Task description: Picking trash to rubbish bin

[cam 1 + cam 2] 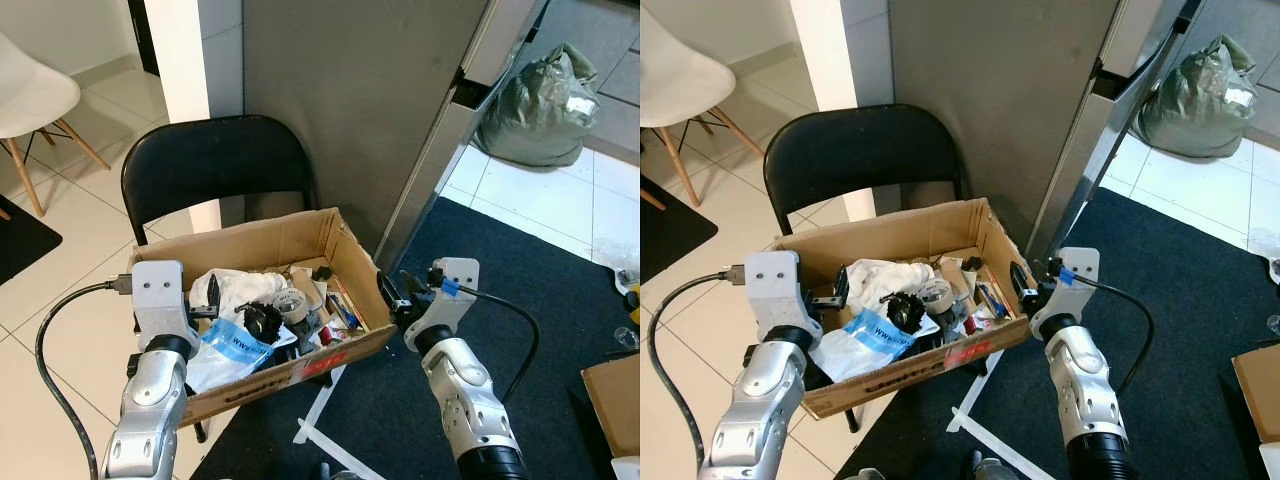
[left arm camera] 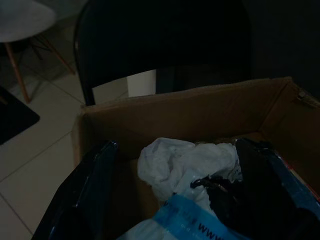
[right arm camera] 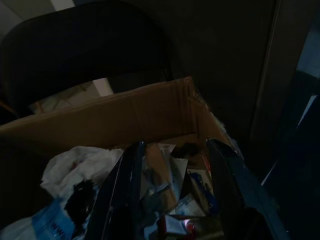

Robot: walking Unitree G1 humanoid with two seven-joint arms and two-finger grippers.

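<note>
An open cardboard box [image 1: 290, 236] full of trash rests on the seat of a black folding chair [image 1: 215, 155]. Inside lie a crumpled white plastic bag [image 1: 235, 288], a blue and white pouch [image 1: 240, 346], a black crumpled lump [image 1: 262, 320], a tape roll [image 1: 290, 300] and small packets. My left gripper [image 1: 203, 312] hovers at the box's left wall, open, with its fingers [image 2: 95, 185] spread over the white bag [image 2: 185, 160]. My right gripper [image 1: 395, 295] sits at the box's right wall, also open, its fingers [image 3: 125, 190] spread above the packets.
A tall grey cabinet [image 1: 360, 100] stands right behind the chair, with a white pillar [image 1: 180, 60] to its left. A white chair [image 1: 35, 100] is at far left. On the right are a dark carpet [image 1: 540, 290], a grey-green sack [image 1: 545, 100] and another cardboard box [image 1: 615, 400]. White strips [image 1: 320, 430] lie on the floor.
</note>
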